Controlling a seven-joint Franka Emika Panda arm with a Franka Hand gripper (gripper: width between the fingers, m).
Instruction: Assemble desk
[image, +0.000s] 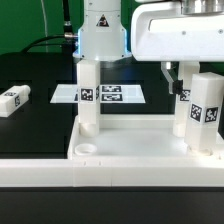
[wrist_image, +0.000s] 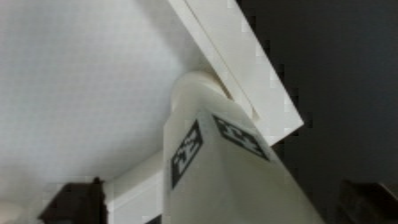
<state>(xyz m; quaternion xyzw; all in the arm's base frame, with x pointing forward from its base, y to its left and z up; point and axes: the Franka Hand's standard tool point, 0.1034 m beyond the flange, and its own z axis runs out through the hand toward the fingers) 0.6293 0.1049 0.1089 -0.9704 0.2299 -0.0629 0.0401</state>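
Note:
The white rimmed tabletop (image: 140, 145) lies in the foreground with its rim up. One tagged white leg (image: 88, 95) stands upright in its corner socket on the exterior view's left. A second tagged leg (image: 205, 112) stands upright at the corner on the exterior view's right. My gripper (image: 186, 90) straddles the top of this second leg. In the wrist view the leg (wrist_image: 222, 160) runs between my dark fingers (wrist_image: 80, 200), with a small gap on each side, so the gripper (wrist_image: 214, 208) is open. The tabletop (wrist_image: 71, 90) lies below. A third leg (image: 12, 100) lies loose on the exterior view's far left. The fourth leg stands upright just behind the second leg.
The marker board (image: 110, 95) lies flat behind the tabletop. The long white bar (image: 110, 178) spans the front. The arm's white base (image: 100, 35) stands at the back behind the left leg.

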